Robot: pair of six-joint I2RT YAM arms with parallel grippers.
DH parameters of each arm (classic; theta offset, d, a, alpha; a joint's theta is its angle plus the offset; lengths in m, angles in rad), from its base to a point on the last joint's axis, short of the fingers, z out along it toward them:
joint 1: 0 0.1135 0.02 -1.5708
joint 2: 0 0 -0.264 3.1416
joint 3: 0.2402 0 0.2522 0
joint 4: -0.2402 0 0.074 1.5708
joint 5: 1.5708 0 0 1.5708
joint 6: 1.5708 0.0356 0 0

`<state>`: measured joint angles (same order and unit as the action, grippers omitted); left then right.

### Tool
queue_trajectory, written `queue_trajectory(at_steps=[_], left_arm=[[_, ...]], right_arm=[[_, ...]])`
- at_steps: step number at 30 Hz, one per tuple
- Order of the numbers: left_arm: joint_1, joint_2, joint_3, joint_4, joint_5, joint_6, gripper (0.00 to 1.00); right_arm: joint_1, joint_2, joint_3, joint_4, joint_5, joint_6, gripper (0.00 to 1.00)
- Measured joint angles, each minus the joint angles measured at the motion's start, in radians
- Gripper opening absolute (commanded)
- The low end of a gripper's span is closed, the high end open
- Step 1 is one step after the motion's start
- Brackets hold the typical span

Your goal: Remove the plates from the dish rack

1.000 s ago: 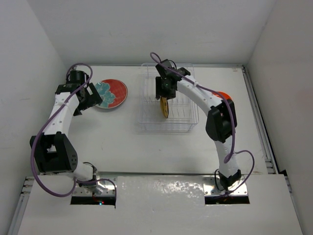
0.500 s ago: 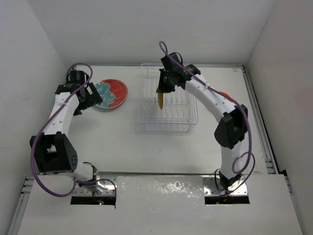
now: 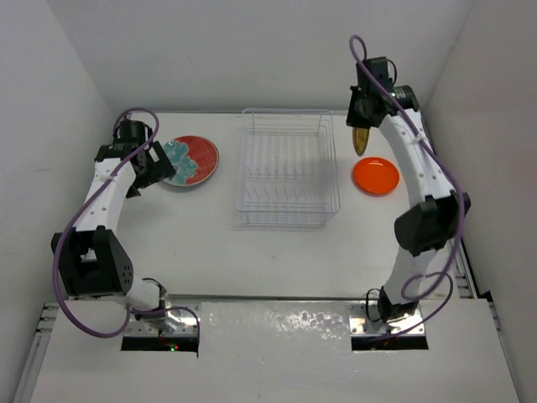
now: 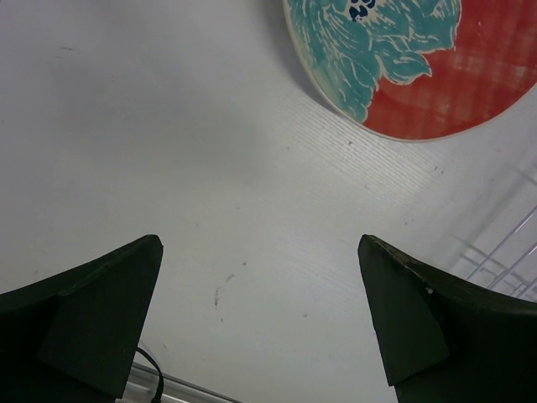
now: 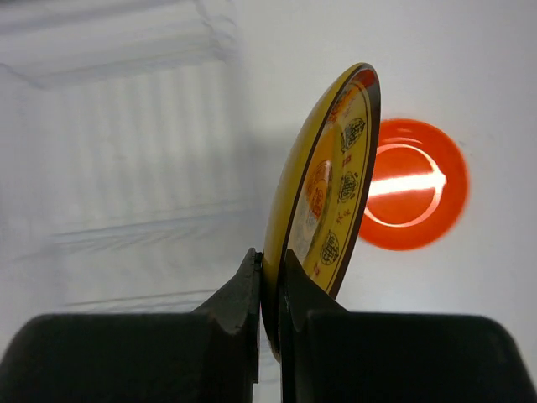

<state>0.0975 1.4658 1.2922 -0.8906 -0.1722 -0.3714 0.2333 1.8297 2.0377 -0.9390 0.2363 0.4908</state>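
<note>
Top view, right claw (image 3: 362, 126): closed on the rim of the yellow plate (image 3: 362, 140), which hangs below it, off the surface (image 3: 210, 239).
Top view, yellow plate's pose: on edge and nearly edge-on to the camera, so it reads as a narrow sliver. Its long axis runs straight out from the claw, and its pattern cannot be made out here.
Top view, orange plate (image 3: 375, 175): flat on the surface, just beyond the free end of the held plate.
Top view, dish rack (image 3: 288, 168): to the left of the right claw, well apart from it.
Top view, left claw (image 3: 158, 170): largely covered by its own wrist, so its opening is hard to read here. The red and teal plate (image 3: 178, 156) lies just beside it, flat on the surface.
Left wrist view, left claw (image 4: 258, 243): fingers (image 4: 101, 294) spread wide with only bare surface between them.
Left wrist view, plate: ahead of the claw and to its right. The red and teal plate (image 4: 377, 42) is cut off by the top edge.
Left wrist view, dish rack (image 4: 503, 252): a few wires show beside the right finger.
Right wrist view, right claw (image 5: 270, 277): fingers pinched tight on the yellow plate (image 5: 327, 185).
Right wrist view, yellow plate's pose: standing on edge, leaning right, its patterned face turned right.
Right wrist view, orange plate (image 5: 419, 189): beyond the claw, its left part hidden behind the yellow plate, with a glare streak across it.
Right wrist view, dish rack (image 5: 126, 143): left of the claw, blurred.
</note>
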Motion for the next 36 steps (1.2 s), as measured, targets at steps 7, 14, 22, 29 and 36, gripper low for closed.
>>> queue_trajectory(at_steps=[7, 14, 22, 29, 36], left_arm=[[0.0, 0.013, 0.007, 0.0, 0.0, 0.001, 1.0], [0.0, 0.022, 0.002, 0.007, -0.003, 0.002, 1.0], [0.0, 0.023, -0.003, 0.004, -0.012, 0.007, 1.0], [-0.028, 0.052, 0.179, -0.088, -0.101, 0.018, 1.0], [-0.152, -0.096, 0.197, -0.051, -0.19, 0.044, 1.0]], right_arm=[[-0.057, 0.245, -0.097, -0.064, 0.102, -0.15, 0.03], [-0.08, 0.33, -0.084, -0.09, 0.149, -0.201, 0.62], [-0.093, 0.311, -0.081, -0.111, 0.182, -0.222, 0.99], [-0.093, -0.021, -0.274, -0.043, 0.065, -0.208, 0.99], [-0.088, -0.6, -0.611, 0.018, -0.05, -0.177, 0.99]])
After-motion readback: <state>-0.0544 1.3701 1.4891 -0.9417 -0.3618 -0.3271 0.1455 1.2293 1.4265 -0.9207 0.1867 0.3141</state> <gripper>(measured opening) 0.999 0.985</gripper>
